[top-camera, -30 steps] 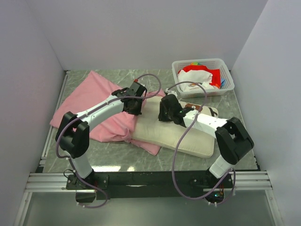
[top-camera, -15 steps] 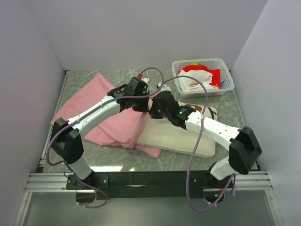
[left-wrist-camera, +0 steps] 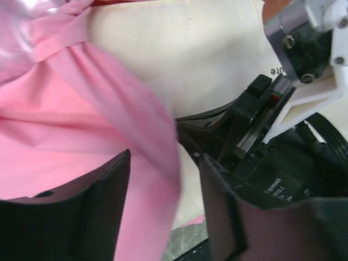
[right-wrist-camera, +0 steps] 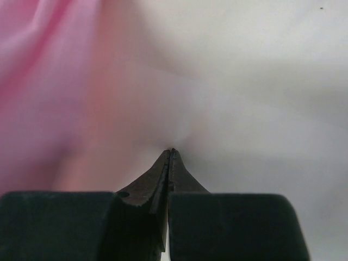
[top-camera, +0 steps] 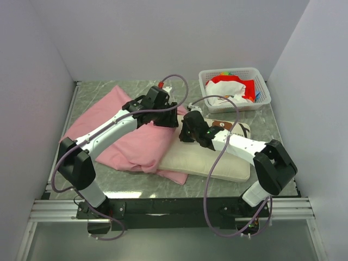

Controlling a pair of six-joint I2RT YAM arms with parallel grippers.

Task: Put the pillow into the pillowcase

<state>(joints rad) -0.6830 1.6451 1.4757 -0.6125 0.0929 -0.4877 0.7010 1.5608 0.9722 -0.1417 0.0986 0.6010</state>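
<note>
Where the green marble table (top-camera: 136, 185) spreads between the walls, the pillowcase (top-camera: 136, 141) covers its left and middle. It is a rumpled pink sheet whose right edge laps over the left end of the pillow (top-camera: 212, 160), and a strip of pink also shows along the pillow's near left corner. The pillow lies flat on the table right of centre, cream, with a bit of brown print at its far right corner. A white basket (top-camera: 234, 71) of red and white cloth stands at the far right, apart from the pillow. The left fingers (left-wrist-camera: 103, 206) are spread wide where pink meets cream, and a hanging fold of the pillowcase runs through the gap between them. The right fingers (right-wrist-camera: 147, 185) are closed tip to tip, with the tips set against the pillow just beside the pink edge. Whether they pinch any cloth cannot be told.
</note>
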